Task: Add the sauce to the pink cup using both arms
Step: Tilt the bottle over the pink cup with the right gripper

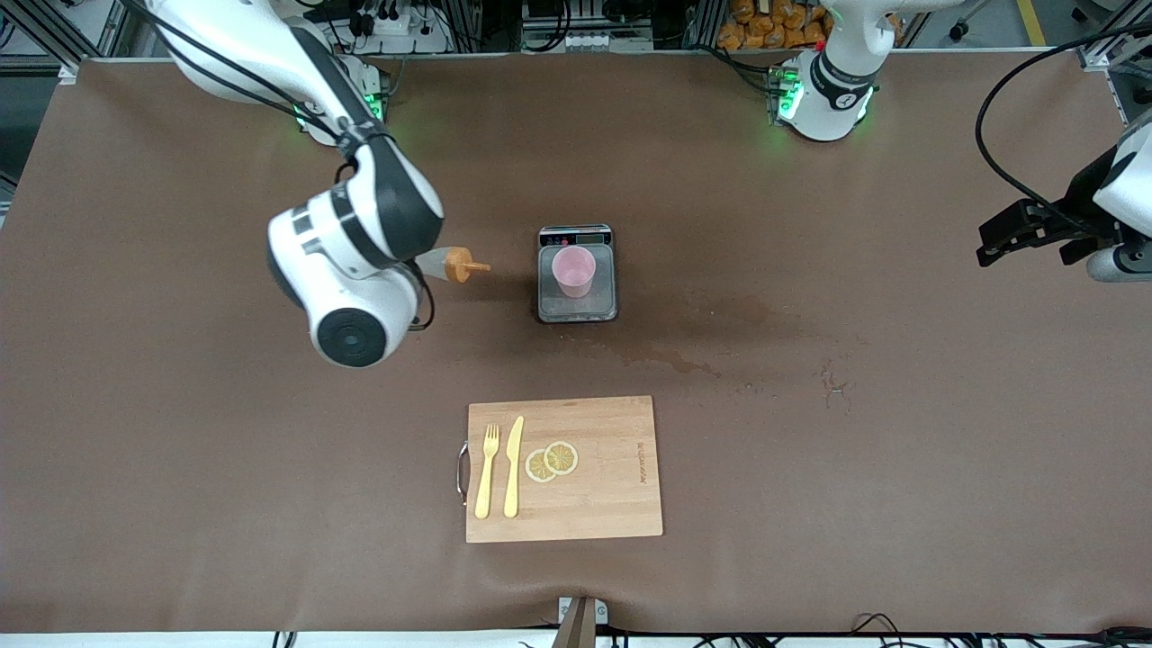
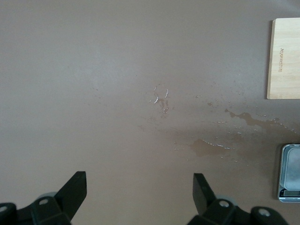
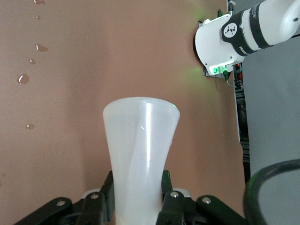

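Brown matting covers the desk [image 1: 810,468], stained with wet patches near its middle. From the front view, the pink cup [image 1: 573,271] stands upright on a small scale [image 1: 577,306] at mid-desk, and a cutting board [image 1: 612,504] with a fork [image 1: 487,471], a knife [image 1: 513,465] and two lemon slices [image 1: 552,461] lies nearer the camera. The right gripper [image 1: 416,270] holds the sauce [image 1: 454,265] tipped on its side in the air, beside the cup toward the right arm's end, orange nozzle aimed at the cup but well short of it. I judge the carry step to be in hand: the nozzle must next come over the cup's rim and tilt down before any squeeze. The left gripper [image 1: 1021,236] waits over the left arm's end of the desk (its part in the task not yet begun).

In the left wrist view, the left gripper [image 2: 139,190] shows its jaws spread wide over bare, spattered matting; only corners of the board and the scale show at the edge.

In the right wrist view, the right gripper [image 3: 138,199] has its jaws pinching the sauce [image 3: 140,150] near the neck end, the bottle's pale side standing mid-frame, base end at the top. The nozzle and the cup are hidden here, and how much sauce is inside is hard to make out.
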